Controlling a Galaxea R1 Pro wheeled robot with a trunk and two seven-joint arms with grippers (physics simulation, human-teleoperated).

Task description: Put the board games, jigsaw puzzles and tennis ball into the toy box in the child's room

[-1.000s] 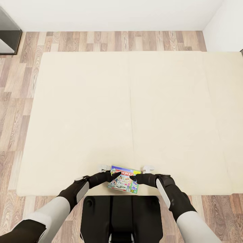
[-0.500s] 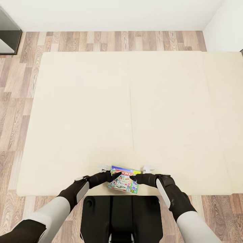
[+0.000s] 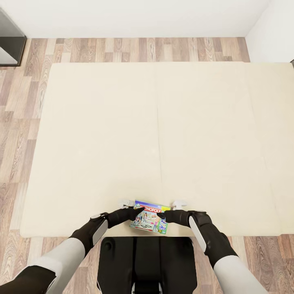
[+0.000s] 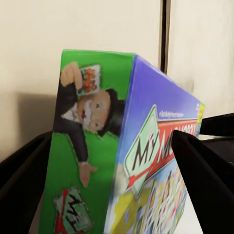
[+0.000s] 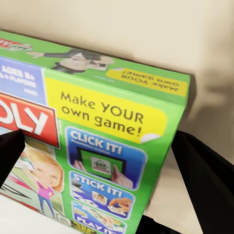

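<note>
A Monopoly board game [image 3: 149,221], a thin white-green box, lies at the near edge of the beige bed [image 3: 122,122], right in front of my trunk. My left gripper [image 3: 138,212] reaches in from the box's left end and my right gripper [image 3: 164,215] from its right end. In the left wrist view the box [image 4: 146,161] sits between the dark fingers [image 4: 24,180] of the left gripper [image 4: 112,141]. In the right wrist view the box [image 5: 97,122] likewise lies between that gripper's fingers [image 5: 204,185], with the right gripper [image 5: 97,141] wide open around it.
Wood-plank floor [image 3: 24,102] runs along the bed's left side and far end. A dark cabinet [image 3: 10,45] stands at the far left, and a white wall [image 3: 143,16] closes the back. My black base [image 3: 147,261] abuts the bed's near edge.
</note>
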